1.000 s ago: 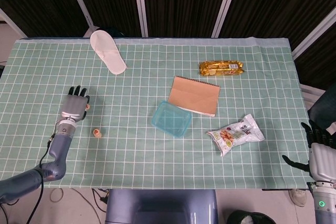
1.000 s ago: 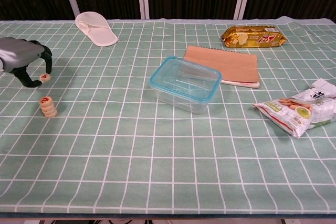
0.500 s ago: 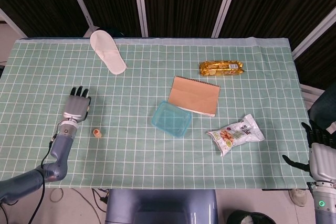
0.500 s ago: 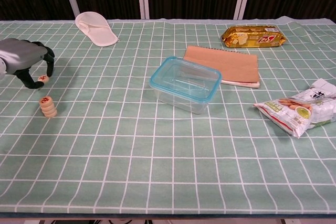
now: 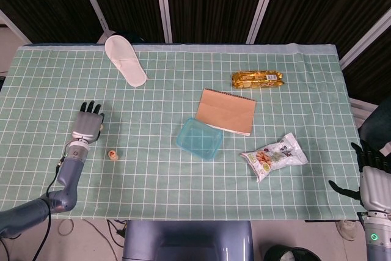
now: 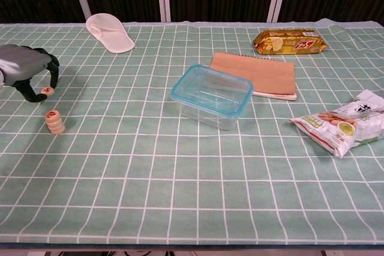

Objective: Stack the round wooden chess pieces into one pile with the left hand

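My left hand [image 6: 24, 73] is at the far left of the table [image 6: 180, 166], fingers curled downward. A single piece [image 6: 45, 92] is pinched between two fingertips [image 6: 54, 80], still down at the cloth as far as the chest view shows. In the head view the same hand [image 5: 87, 127] hides most of the piece.

Just below those fingertips, nearer my body, stands the pile [image 6: 56, 122], several pieces high, upright and apart from my hand.

Judgement: the step in hand is carrying the pinched piece to the pile. To do it well, I should bring the piece directly above the top disc, keep it flat, lower it until the faces meet, then part the fingertips only slightly so the column is not nudged. Off-centre placement or a brushing fingertip could topple it.

Further right of my fingers, well apart, are the slipper [image 6: 110, 33], box [image 6: 212, 96], notebook [image 6: 257, 75], biscuits [image 6: 290, 40] and snack bag [image 6: 345, 124].

My right hand [image 5: 372, 175] hangs off the table's right edge, fingers apart, holding nothing.
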Controlling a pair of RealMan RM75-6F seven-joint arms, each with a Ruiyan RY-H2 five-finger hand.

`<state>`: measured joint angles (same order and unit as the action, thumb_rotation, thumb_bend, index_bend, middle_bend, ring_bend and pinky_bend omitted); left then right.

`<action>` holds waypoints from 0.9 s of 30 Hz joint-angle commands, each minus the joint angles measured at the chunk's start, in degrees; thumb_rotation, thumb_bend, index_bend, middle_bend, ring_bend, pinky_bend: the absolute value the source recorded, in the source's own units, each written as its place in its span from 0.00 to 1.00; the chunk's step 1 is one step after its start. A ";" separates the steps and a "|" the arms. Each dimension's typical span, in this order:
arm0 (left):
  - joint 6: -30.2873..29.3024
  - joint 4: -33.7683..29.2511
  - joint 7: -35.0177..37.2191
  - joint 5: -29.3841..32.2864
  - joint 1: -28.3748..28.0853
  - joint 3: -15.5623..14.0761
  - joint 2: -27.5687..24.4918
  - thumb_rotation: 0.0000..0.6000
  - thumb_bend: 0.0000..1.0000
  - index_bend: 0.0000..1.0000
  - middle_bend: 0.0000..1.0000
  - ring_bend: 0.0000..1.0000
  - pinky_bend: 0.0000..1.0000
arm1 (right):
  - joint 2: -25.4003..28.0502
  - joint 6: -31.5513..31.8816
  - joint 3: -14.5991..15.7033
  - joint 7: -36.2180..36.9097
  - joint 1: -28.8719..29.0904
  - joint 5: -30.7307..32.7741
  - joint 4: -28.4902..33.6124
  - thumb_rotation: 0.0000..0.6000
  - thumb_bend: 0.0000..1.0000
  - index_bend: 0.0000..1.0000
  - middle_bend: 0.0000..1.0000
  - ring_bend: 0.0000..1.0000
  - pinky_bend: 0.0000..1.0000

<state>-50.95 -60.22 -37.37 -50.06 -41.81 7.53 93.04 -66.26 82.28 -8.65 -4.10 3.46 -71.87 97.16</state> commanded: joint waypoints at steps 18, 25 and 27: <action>-0.58 -1.47 -0.54 -0.44 0.38 -0.12 -0.67 1.00 0.36 0.48 0.16 0.00 0.10 | -0.12 0.25 -0.19 -0.31 -0.06 0.34 0.05 1.00 0.20 0.11 0.00 0.06 0.00; -2.77 -6.56 -0.17 -1.79 1.00 0.12 -3.63 1.00 0.36 0.48 0.16 0.00 0.10 | -0.08 0.17 -0.18 -0.20 -0.02 0.26 0.17 1.00 0.20 0.11 0.00 0.06 0.00; -3.84 -9.12 -0.31 -2.50 1.21 0.13 -4.97 1.00 0.36 0.48 0.15 0.00 0.10 | -0.08 0.18 -0.16 -0.19 -0.04 0.25 0.17 1.00 0.20 0.11 0.00 0.06 0.00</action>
<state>-53.67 -67.26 -37.64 -51.77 -40.89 7.61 89.43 -66.34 82.46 -8.81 -4.29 3.42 -71.62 97.33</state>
